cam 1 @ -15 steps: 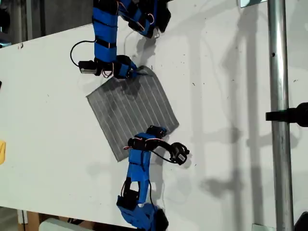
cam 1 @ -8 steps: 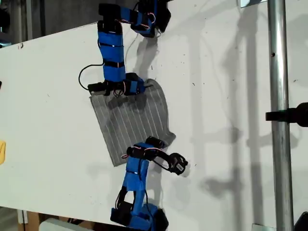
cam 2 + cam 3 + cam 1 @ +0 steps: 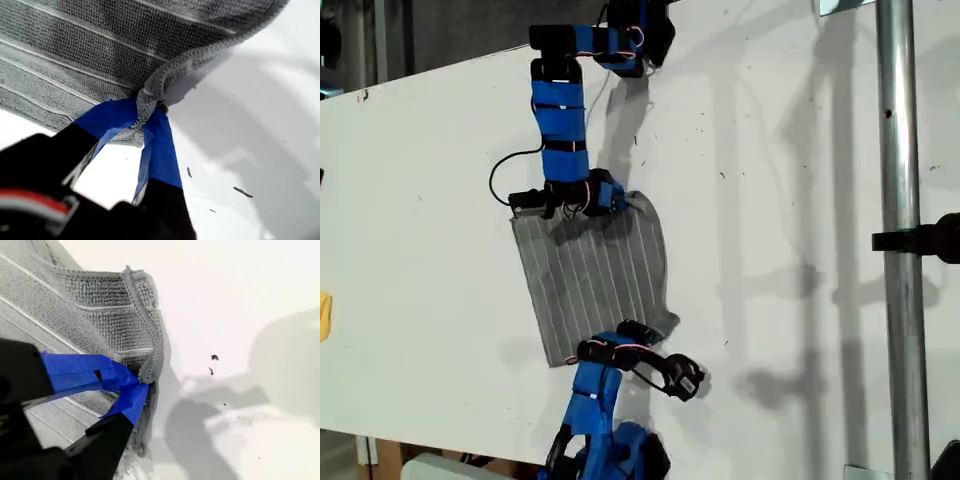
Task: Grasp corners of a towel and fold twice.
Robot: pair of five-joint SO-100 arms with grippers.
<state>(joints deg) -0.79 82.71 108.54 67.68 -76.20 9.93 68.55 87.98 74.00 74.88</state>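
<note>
The white table is flecked with small dark specks and crossed by soft shadows; a metal pole with a black clamp stands at the exterior view's right. The towel, grey with fine pale stripes and a knitted hem, lies mid-table between the two blue arms, its right edge in the exterior view buckled and raised. My first gripper is pinched tight on one corner, the hem bunched between its blue-taped tips. My second gripper is likewise clamped on another corner, its jaws nearly touching through the cloth.
</note>
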